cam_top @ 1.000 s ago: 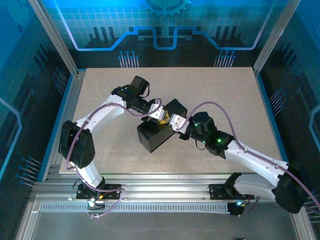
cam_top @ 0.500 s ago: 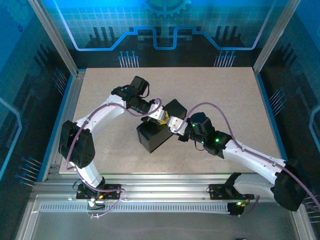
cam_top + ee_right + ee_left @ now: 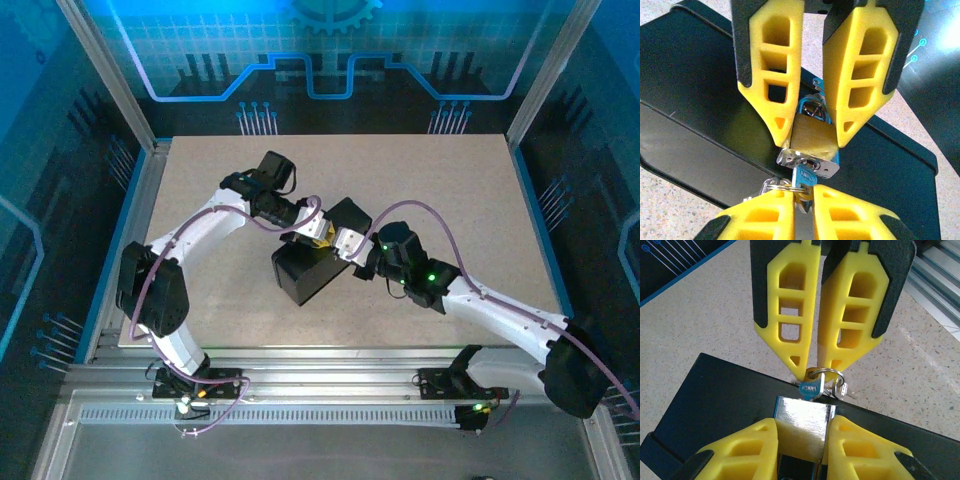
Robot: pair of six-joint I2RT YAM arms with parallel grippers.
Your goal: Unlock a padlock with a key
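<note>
You had the left claw (image 3: 812, 140) clamped across the brass body of the padlock (image 3: 811, 131), holding it just above the far edge of the black box (image 3: 300, 278) near the middle of the worktop (image 3: 450, 190). The right claw (image 3: 814, 371) was pinched almost closed on the head of the key (image 3: 809, 389), whose blade looked seated in the lock. I'd judge insertion done and turning the step in hand: your next move called for rolling the right wrist about the key's axis while the left held firm, and I could not tell whether the shackle (image 3: 812, 106) had released.
</note>
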